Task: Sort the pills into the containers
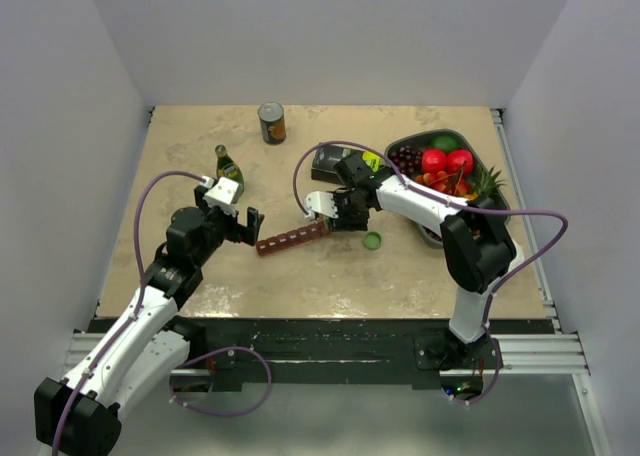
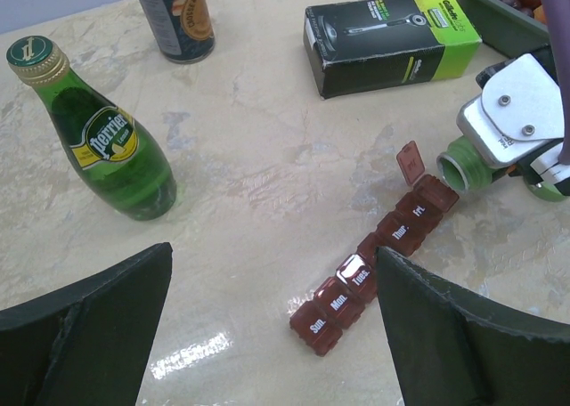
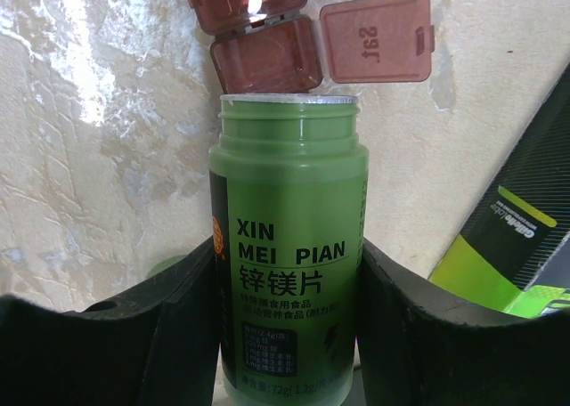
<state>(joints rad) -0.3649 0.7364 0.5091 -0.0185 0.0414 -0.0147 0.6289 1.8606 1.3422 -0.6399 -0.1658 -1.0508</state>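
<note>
The maroon pill strip [image 1: 292,240] lies slantwise mid-table, with day labels showing in the left wrist view [image 2: 356,281]. Its end lid [image 3: 378,36] stands open over the last compartment [image 3: 267,63]. My right gripper [image 3: 289,335] is shut on an uncapped green pill bottle [image 3: 289,237] that is tipped, its mouth at that open compartment; the bottle also shows in the left wrist view [image 2: 463,167]. My left gripper [image 2: 276,326] is open and empty, raised near the strip's Sunday end [image 1: 248,226]. No loose pills show.
A green Perrier bottle [image 1: 229,171] stands left of the strip and a can [image 1: 272,122] at the back. A black-and-lime box [image 1: 340,161] lies just behind my right gripper. A fruit tray [image 1: 396,148] sits back right. A green cap [image 1: 372,240] lies near the strip.
</note>
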